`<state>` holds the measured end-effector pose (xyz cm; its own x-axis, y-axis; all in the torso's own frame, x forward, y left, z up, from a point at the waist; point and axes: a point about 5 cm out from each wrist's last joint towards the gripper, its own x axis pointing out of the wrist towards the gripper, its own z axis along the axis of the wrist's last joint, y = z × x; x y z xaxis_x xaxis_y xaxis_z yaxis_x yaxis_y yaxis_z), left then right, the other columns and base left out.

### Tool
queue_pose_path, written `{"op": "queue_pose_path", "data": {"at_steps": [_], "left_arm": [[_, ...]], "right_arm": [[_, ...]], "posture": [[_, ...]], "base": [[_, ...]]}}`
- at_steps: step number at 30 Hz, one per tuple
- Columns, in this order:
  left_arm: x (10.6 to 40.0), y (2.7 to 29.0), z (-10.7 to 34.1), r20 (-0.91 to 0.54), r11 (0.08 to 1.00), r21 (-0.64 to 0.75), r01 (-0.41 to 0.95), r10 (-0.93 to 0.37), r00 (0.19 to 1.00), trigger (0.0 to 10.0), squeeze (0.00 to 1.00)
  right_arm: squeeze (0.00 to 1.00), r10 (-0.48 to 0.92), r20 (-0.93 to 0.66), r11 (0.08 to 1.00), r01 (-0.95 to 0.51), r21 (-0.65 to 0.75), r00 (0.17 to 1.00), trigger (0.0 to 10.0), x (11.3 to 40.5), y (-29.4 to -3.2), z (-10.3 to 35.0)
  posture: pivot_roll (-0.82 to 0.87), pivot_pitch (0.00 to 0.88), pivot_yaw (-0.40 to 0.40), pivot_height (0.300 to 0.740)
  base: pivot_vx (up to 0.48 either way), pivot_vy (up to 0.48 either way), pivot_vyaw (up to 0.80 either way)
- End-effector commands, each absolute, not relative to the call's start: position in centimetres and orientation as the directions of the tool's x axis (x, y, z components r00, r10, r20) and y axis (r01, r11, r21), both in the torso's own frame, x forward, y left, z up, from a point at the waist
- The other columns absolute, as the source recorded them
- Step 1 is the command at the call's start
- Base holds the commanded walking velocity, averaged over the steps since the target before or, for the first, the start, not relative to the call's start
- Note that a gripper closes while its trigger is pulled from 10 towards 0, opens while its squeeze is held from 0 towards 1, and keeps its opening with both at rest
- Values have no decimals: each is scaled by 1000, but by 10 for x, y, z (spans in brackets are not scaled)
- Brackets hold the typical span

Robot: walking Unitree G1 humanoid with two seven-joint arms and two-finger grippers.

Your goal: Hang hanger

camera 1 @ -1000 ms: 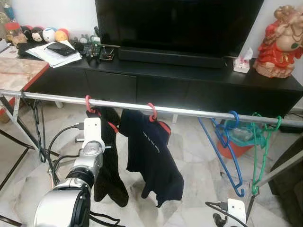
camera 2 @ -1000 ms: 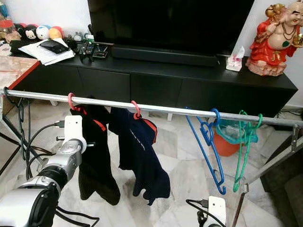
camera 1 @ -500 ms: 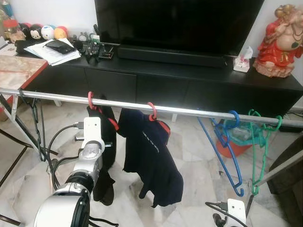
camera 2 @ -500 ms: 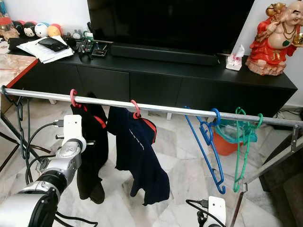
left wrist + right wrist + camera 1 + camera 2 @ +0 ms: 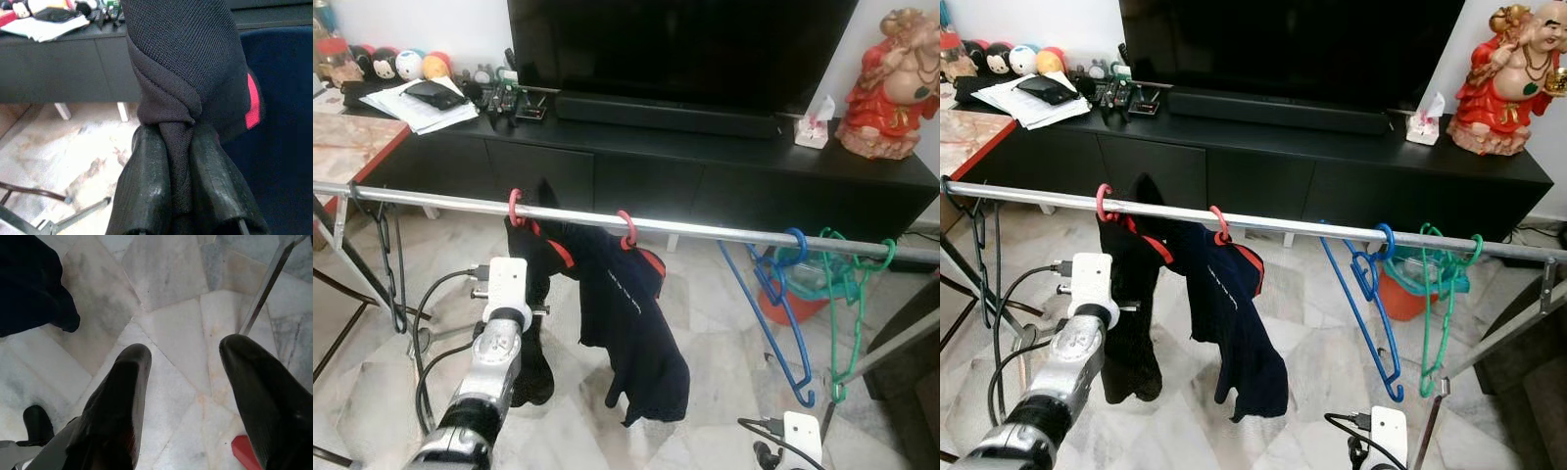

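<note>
Marble floor runs under a steel rail before a black TV surface. Left hand pinches a black garment on the red hanger, hooked beside another garment; blue hanger and, seemingly, green hanger farther right. Right hand gapes, empty.

My left pincer is squeezing a fold of the black garment, so the cloth is hiding my fingertips. The garment is covering most of its red hanger. The rail is running off both picture edges.
</note>
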<state>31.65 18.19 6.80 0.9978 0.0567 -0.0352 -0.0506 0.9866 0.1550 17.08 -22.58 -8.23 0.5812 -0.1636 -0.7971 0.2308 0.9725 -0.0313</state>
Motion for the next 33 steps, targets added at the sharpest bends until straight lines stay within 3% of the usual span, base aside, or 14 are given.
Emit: {"op": "queue_pose_path", "data": {"at_steps": [1, 12, 20, 33], "left_arm": [[307, 187, 72, 22, 981, 187, -42, 39, 999, 10000, 0], [270, 208, 50, -64, 979, 184, -84, 97, 993, 10000, 0], [268, 229, 49, -96, 977, 154, -145, 161, 982, 10000, 0], [271, 214, 44, -120, 981, 109, -162, 175, 977, 10000, 0]], "right_arm": [[0, -176, -798, 971, 237, -43, 576, 10000, 168, -230, -83], [0, -169, -807, 968, 248, -29, 565, 10000, 162, -218, -88], [0, -153, -818, 966, 259, -5, 555, 10000, 155, -202, -93], [0, -160, -804, 972, 232, -29, 572, 10000, 158, -205, -91]], "posture": [[-78, 0, -79, 740], [-60, 0, -19, 740], [-63, 0, 13, 740], [-69, 0, -31, 740]], "base": [[0, 0, 0], [0, 0, 0], [0, 0, 0], [0, 0, 0]]}}
